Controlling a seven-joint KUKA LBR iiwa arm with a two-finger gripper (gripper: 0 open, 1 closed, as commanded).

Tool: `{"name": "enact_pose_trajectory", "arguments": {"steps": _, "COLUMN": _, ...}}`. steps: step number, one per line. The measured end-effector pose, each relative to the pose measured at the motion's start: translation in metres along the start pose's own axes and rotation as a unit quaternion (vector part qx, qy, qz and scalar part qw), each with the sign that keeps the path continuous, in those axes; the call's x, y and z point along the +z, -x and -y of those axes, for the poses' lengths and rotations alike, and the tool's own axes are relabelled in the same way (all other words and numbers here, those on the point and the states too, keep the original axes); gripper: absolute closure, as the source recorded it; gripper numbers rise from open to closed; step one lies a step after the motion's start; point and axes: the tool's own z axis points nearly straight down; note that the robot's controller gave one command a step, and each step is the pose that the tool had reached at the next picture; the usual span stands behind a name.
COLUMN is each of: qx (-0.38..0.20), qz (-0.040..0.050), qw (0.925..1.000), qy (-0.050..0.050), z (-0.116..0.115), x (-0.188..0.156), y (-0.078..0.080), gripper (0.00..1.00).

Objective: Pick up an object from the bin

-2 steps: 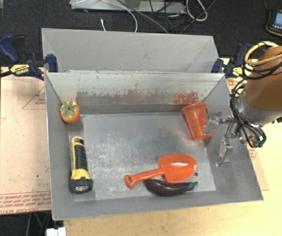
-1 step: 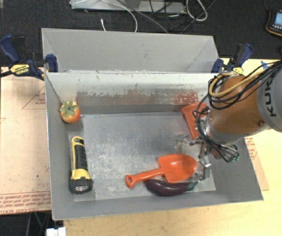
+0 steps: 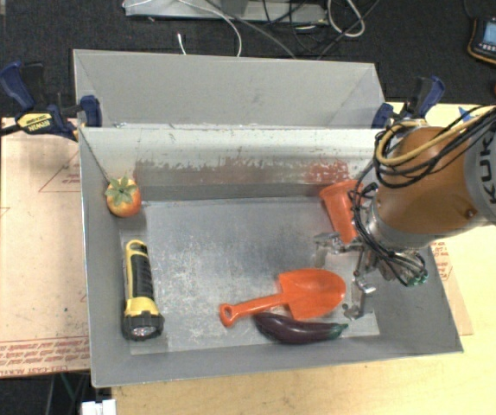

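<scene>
Tool (image 3: 345, 273) low over the scoop (image 3: 304, 296), fingers apart. An eggplant (image 3: 300, 328) lies just beside the scoop, along the bin (image 3: 231, 249) edge. Left of the scoop is bare floor.

Bright toys against a dull grey metal bin (image 3: 231, 85).

We see the bin's floor as grey with pale speckled scuffs, and reddish-brown smears streak its back wall. The toy scoop (image 3: 304, 294) is plain orange all over. The aubergine (image 3: 295, 329) is dark glossy purple with a green stalk end. The torch (image 3: 139, 288) is yellow with a black grip panel and a black head. The tomato (image 3: 123, 199) is orange-red with a green leafy top. We see the arm's cover (image 3: 429, 193) as orange-brown, with black and yellow cables (image 3: 395, 145) looped over it.
</scene>
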Motion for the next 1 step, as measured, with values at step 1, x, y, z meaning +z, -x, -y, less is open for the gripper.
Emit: {"name": "enact_pose_trajectory", "arguments": {"steps": 1, "qx": -0.069, "qz": -0.0020, "qw": 0.9976, "qy": 0.003, "z": -0.0431, "x": 0.0249, "y": 0.0042, "gripper": 0.00}}
